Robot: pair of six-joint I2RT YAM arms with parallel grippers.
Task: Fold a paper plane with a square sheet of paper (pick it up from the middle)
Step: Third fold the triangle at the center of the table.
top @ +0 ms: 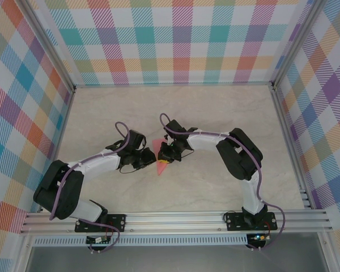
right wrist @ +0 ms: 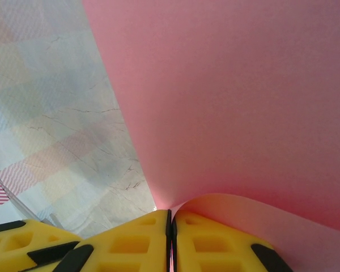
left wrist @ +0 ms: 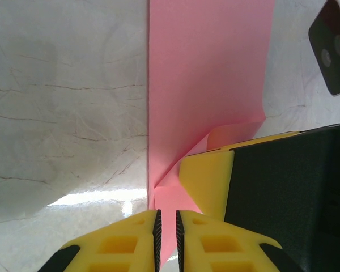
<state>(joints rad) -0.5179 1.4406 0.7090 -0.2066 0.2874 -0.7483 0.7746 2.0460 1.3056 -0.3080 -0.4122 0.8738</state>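
Pink paper (top: 156, 145) at mid-surface (top: 215, 113), pinched by the right claw only. Left claw (left wrist: 167, 215) slightly open above the near end of the sheet, with the paper below its fingertips. Right claw (right wrist: 170, 218) pressed together on the same end from the opposite side, one layer curling over its right finger.

From the left wrist: long axis straight ahead of the left claw, sharp crease down the left edge, right claw touching the sheet just beside. Both arms equally near. Probably mid-fold, with the next move hinging on that crease line staying in line with the left claw. Lifted off the surface or not: cannot tell.
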